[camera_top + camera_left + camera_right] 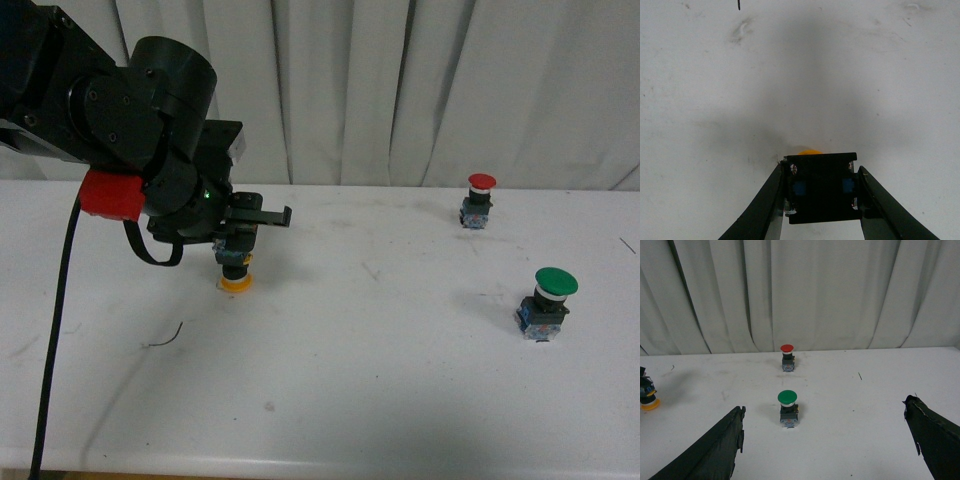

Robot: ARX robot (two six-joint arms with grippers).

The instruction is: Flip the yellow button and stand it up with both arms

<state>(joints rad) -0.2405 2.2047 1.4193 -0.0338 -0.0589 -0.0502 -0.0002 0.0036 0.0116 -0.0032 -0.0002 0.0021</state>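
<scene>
The yellow button (236,280) sits between the fingers of the left gripper (234,250), upside down: its cap is at the bottom, touching or just above the table (400,400), and its black block points up into the gripper. The left fingers (776,195) are clamped on the two sides of that block. The right gripper (824,407) is well away from it, with its fingers spread wide and nothing between them.

By my reading the task is at an early stage. The button is gripped, but it is cap-down, so the flip is not done. It has yet to be turned over and stood on its block, the way the red button (480,198) and the green button (548,298) stand. The right arm has no part in the hold so far.

The left wrist view shows the grip itself: both fingers lie against the block, and a sliver of yellow shows beyond it. It does not show whether the cap rests on the table. The front view shows the cap low at the table, under the gripper's body, but hides the finger contact. The right wrist view alone shows the right fingers apart, the green button just beyond them, the red one further off, and the yellow button far out to the side.
</scene>
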